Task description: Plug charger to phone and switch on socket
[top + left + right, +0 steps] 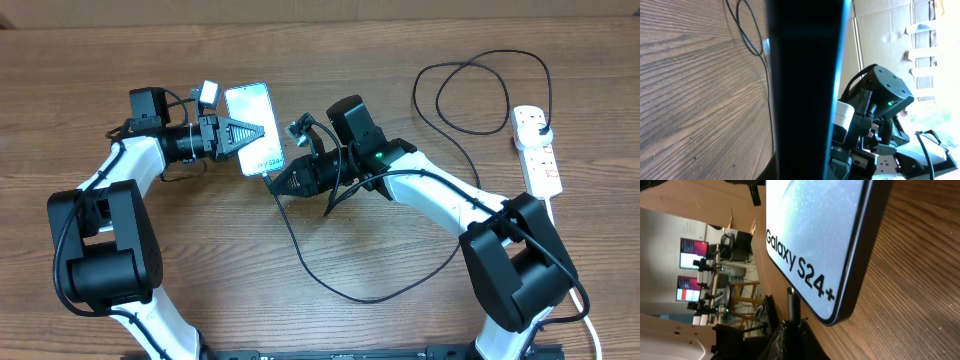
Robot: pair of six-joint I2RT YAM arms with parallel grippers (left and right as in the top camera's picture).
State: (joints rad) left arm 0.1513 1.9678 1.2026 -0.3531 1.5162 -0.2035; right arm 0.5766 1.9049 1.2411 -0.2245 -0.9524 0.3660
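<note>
The left gripper (240, 134) is clenching across the phone (250, 105), its black fingers lying over the lit screen about halfway along, with the phone held up in the air above the wooden table (120, 60) and angled so its lower end is pointing toward the right arm. In the left wrist view the phone's dark edge (805, 75) is filling the centre of the picture, close in against the camera. The right gripper (282, 181) is grasping the charger (362, 299) right at its connector tip (792, 305), and that tip is standing just beside the phone's bottom edge, below the "Galaxy S24+" lettering (whether it is actually sitting in the port cannot be told from these views). From that grasp the thin black cable is trailing toward the near side of the table, curving under the right arm, then looping wide across the far right of the table. It is ending at a black plug (541, 122) sitting in the socket (537, 152). The socket is lying at the far right edge of the table, well apart from the phone, with its white cord (590, 330) running toward the near edge beside the right arm's base.
</note>
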